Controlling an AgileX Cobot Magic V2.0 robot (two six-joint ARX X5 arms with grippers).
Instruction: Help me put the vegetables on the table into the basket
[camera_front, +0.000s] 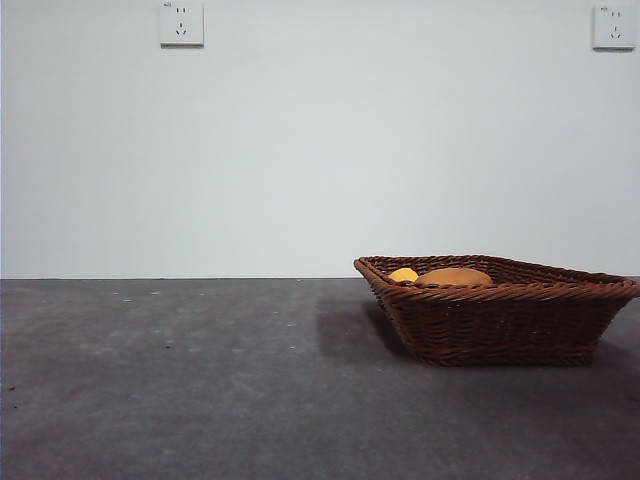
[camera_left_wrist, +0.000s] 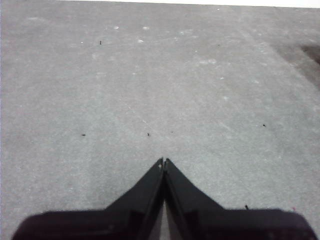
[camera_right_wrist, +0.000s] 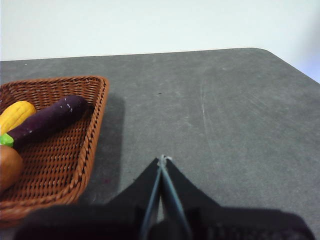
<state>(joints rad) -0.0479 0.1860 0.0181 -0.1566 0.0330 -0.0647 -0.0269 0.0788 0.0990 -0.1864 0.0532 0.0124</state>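
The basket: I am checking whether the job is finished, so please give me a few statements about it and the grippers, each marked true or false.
1. The eggplant lies in the basket. True.
2. The potato sits on the table beside the basket. False: it is in the basket.
3. The left gripper holds the corn piece. False: it is shut on nothing; the corn piece is in the basket.
4. The right gripper is shut and empty. True.
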